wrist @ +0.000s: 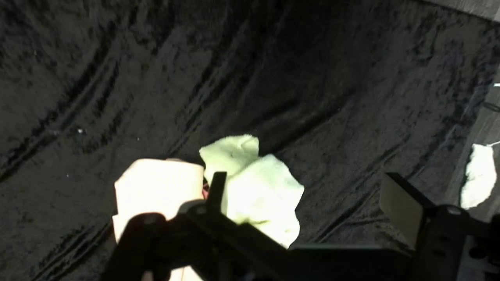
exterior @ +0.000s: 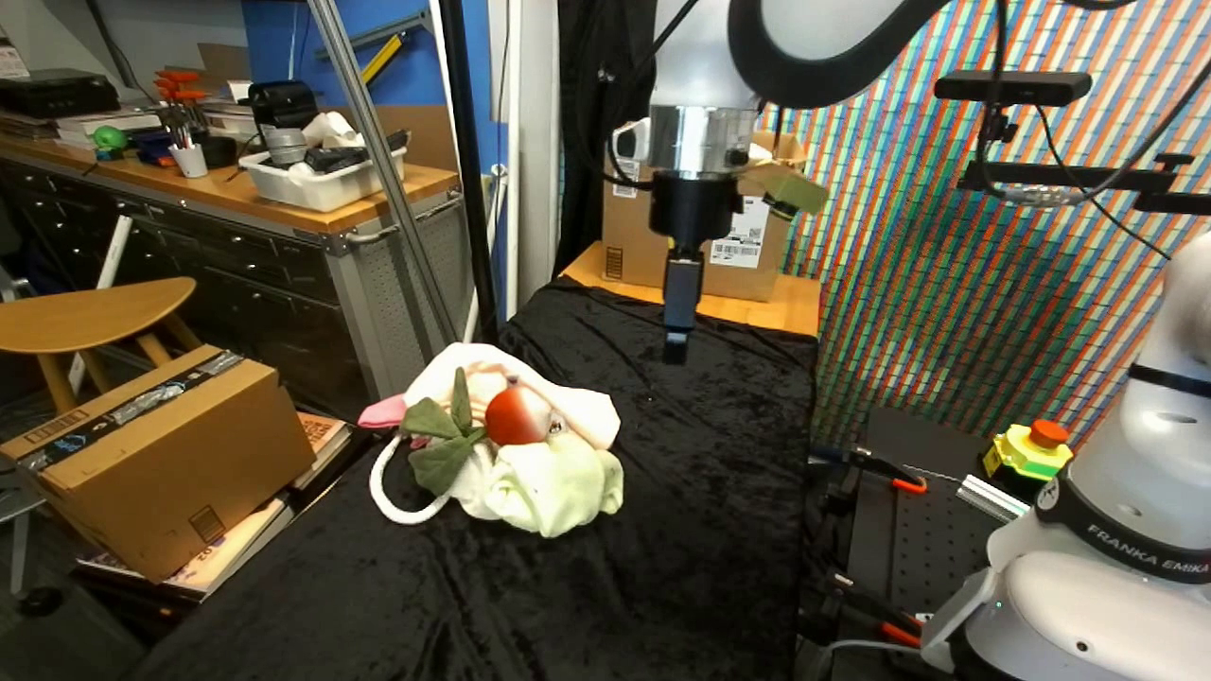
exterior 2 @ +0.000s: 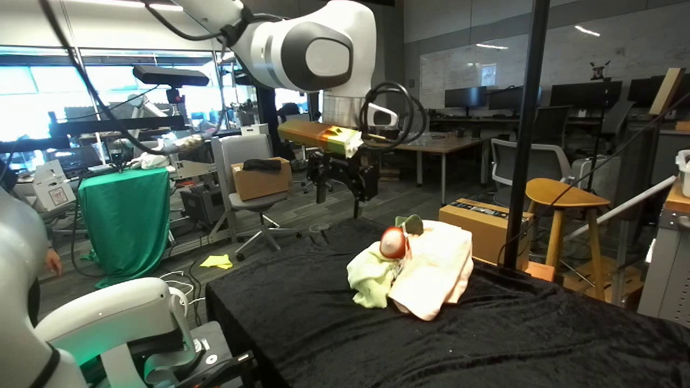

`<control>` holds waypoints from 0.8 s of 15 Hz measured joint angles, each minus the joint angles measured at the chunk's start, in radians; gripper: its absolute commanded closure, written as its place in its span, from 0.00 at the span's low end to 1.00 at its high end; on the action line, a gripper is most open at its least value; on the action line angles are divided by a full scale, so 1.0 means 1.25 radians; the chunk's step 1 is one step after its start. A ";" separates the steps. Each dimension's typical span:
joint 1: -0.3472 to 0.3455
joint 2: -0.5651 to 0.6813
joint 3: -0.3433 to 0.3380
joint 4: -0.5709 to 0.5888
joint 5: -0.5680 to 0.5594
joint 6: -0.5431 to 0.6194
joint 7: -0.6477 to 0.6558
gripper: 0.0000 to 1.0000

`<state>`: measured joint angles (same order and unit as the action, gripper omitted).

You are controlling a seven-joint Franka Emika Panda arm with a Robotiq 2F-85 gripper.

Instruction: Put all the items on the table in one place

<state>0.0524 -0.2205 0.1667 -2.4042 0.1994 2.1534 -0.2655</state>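
The items lie in one heap on the black-draped table (exterior: pixel 681 567). A pale green cloth (exterior: pixel 558 487) and a cream-pink cloth (exterior: pixel 588 411) touch each other; both also show in an exterior view (exterior 2: pixel 372 275) and in the wrist view (wrist: pixel 269 195). A red and white round item (exterior: pixel 516 416) rests on the cloths, beside dark green fabric leaves (exterior: pixel 443 445). A white cord loop (exterior: pixel 380 487) hangs out at the heap's side. My gripper (exterior 2: pixel 339 203) is raised above the table, apart from the heap. Its fingers are spread with nothing between them in the wrist view (wrist: pixel 306 179).
A black pole (exterior 2: pixel 520 134) stands close to the table edge near the heap. Cardboard boxes stand beyond the table, one (exterior: pixel 170 454) beside it and one (exterior: pixel 643 236) at the far end. A yellow cloth (exterior 2: pixel 217 262) lies on the floor.
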 measured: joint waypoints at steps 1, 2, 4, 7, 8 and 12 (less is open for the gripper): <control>0.008 -0.044 -0.011 -0.027 0.004 -0.030 0.000 0.00; 0.015 -0.086 -0.023 -0.053 0.005 -0.054 0.000 0.00; 0.028 -0.164 -0.044 -0.106 0.005 -0.086 0.000 0.00; 0.043 -0.268 -0.075 -0.179 0.005 -0.103 0.000 0.00; 0.046 -0.298 -0.084 -0.201 0.005 -0.103 0.000 0.00; 0.054 -0.404 -0.110 -0.275 0.005 -0.102 0.000 0.00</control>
<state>0.1200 -0.7252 0.0289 -2.7480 0.2058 2.0261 -0.2653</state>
